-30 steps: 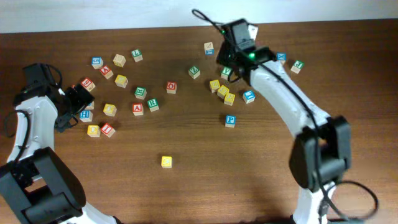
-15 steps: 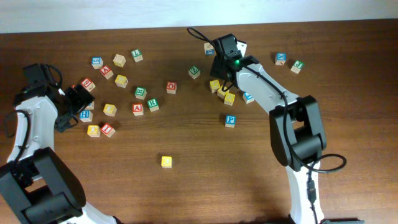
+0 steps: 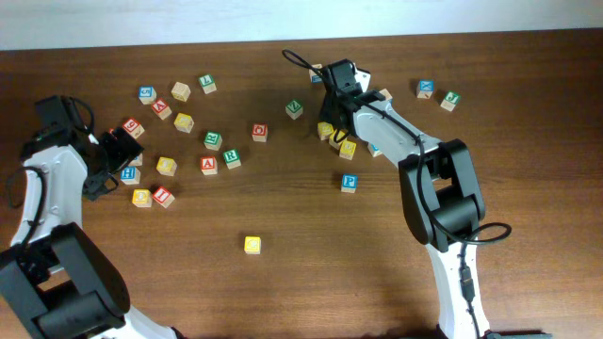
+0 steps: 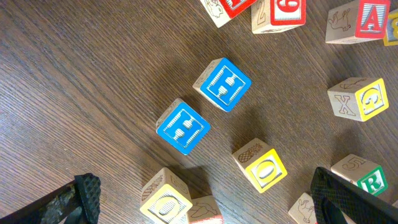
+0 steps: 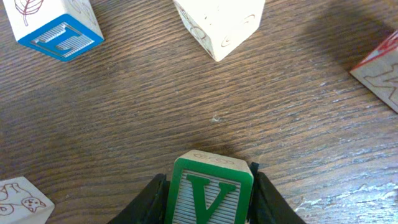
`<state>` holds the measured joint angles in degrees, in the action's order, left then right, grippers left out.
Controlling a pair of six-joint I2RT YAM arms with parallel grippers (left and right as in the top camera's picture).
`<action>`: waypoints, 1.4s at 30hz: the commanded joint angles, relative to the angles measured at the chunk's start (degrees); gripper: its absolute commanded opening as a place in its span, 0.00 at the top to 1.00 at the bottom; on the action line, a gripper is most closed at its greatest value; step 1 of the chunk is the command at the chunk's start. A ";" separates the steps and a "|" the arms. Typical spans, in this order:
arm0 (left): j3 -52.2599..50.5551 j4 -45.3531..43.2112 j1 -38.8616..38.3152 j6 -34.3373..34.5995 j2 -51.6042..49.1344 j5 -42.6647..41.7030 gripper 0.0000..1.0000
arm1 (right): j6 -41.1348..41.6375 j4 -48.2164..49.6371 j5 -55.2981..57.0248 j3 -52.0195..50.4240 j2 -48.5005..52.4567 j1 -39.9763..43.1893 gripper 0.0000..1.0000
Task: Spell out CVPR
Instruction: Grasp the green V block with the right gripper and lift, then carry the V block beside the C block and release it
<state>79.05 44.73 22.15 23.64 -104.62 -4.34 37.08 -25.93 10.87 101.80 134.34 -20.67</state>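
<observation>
My right gripper (image 5: 211, 202) is shut on a green V block (image 5: 212, 190), still resting on the wood. In the overhead view this gripper (image 3: 339, 99) is at the back centre, beside a cluster of yellow blocks (image 3: 337, 138). A blue P block (image 3: 349, 183) lies in front of that cluster. A lone yellow block (image 3: 252, 245) lies in the front middle. A green R block (image 3: 231, 158) lies in the left group. My left gripper (image 3: 115, 149) is open over the left group, above two blue H blocks (image 4: 183, 127).
Many letter blocks are scattered at the back left (image 3: 179, 118). Two more lie at the back right (image 3: 438, 92). The right wrist view shows a blue block (image 5: 55, 25), a plain block (image 5: 219, 22) and a red block (image 5: 379, 65) ahead of the fingers.
My right wrist has swung left and come down over the blocks at the back centre. The left arm has not moved.
</observation>
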 commanded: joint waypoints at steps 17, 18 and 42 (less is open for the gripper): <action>-0.37 -0.11 0.00 0.74 -0.48 -0.42 0.01 | -15.87 -27.69 -7.28 3.43 -26.12 -3.91 0.76; -0.37 -0.11 0.00 0.74 -0.48 -0.42 0.01 | -15.87 -30.82 -8.33 3.43 -26.93 -5.22 0.76; -0.37 -0.09 0.00 0.74 -0.48 -0.42 0.01 | 4.37 -11.06 -23.58 -33.40 -24.90 -29.31 0.72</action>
<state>78.91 44.73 22.15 23.64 -104.62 -4.34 40.71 -37.32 -11.53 68.71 108.05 -49.50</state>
